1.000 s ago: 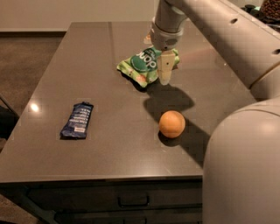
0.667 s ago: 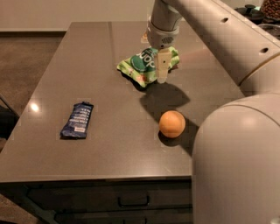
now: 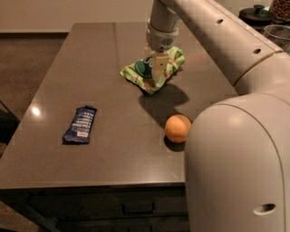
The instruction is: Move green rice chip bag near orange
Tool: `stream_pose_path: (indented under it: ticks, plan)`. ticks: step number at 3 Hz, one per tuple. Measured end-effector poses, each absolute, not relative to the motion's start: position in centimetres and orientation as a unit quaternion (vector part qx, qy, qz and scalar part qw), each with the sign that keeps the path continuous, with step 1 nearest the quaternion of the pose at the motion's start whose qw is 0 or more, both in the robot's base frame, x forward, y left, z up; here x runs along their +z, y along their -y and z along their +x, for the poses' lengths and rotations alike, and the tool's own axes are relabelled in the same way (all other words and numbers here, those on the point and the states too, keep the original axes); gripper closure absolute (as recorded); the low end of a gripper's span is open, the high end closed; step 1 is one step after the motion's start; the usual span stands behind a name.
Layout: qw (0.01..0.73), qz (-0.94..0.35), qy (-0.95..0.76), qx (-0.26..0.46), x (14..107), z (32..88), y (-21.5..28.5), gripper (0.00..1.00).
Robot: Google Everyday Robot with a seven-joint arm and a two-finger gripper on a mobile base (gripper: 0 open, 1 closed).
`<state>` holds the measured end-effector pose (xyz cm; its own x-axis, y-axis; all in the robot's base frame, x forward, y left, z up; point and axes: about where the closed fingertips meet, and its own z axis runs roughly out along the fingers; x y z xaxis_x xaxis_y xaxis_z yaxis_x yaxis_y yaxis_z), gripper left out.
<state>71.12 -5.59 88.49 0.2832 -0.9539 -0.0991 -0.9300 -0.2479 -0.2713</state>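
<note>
The green rice chip bag point(image 3: 168, 63) lies crumpled on the brown table top point(image 3: 90, 68), towards the back and right of centre. My gripper point(image 3: 157, 69) hangs from the wrist straight down onto the middle of the bag, beside its dark green logo. The orange point(image 3: 177, 128) sits on the table nearer the front right, about a bag's length away from the bag and apart from it. My pale arm point(image 3: 235, 149) fills the right side of the view and hides the table's right front corner.
A dark blue wrapper bar point(image 3: 80, 124) lies on the left front part of the table. Dark jars point(image 3: 256, 13) stand at the far right behind the arm. The table's front edge has drawers point(image 3: 136, 208) below it.
My gripper has shifted a little to the left, from the bag's right side to over its middle. The bag has been squeezed and creased by the gripper; the orange and the blue bar have not moved.
</note>
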Motion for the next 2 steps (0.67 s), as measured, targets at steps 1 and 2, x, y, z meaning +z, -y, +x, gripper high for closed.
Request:
stream_pose_path:
  ticks: [1,2]
  plan:
    - [0.143,-0.791,-0.594,-0.033,88.9,70.8,5.2,0.6]
    - [0.157,-0.793,-0.588,-0.021,89.8,69.7,4.8,0.83]
